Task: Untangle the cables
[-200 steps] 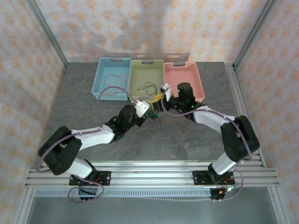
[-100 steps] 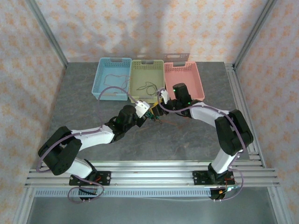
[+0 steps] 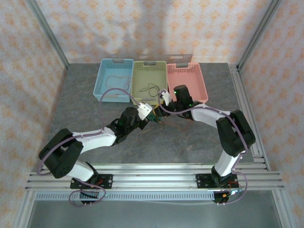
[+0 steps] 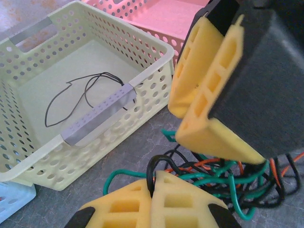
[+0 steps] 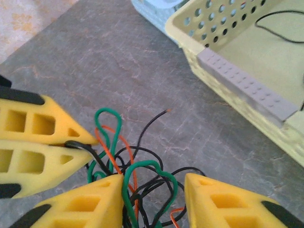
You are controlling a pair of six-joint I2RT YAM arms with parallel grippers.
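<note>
Where the overhead camera looks down, my left pincer (image 3: 153, 115) and right pincer (image 3: 161, 103) meet over the cables (image 3: 159, 120), seemingly just before the yellow basket (image 3: 140, 76). From my left wrist, that pincer clamps one black strand. From my right wrist, those jaws straddle the tangle, parted.

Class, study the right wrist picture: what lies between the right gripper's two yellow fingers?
Green, black and orange strands of the tangled cables cross the gap inside the open right gripper, as the right wrist view shows.
</note>
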